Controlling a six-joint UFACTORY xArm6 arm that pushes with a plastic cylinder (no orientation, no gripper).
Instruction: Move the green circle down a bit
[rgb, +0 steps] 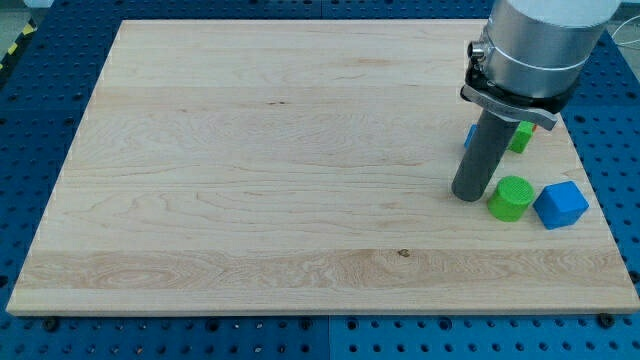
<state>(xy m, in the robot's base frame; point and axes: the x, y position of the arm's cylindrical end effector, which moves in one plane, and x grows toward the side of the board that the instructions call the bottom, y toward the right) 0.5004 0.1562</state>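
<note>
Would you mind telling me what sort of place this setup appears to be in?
Probably a robotics lab bench: a wooden board lies on a blue perforated table, and a robot arm's rod has my tip just left of the green circle, with a blue block beside it.

upright dark rod, my tip (467, 195) on board

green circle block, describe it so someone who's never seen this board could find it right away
Look at the wooden board's right edge, near the view's bottom right, where my tip comes down. The green circle sits just right of my tip, with a blue block on its other side. It is a short round cylinder, unlike the angular blue block, and fully visible, unlike the other green block half hidden above.
</note>
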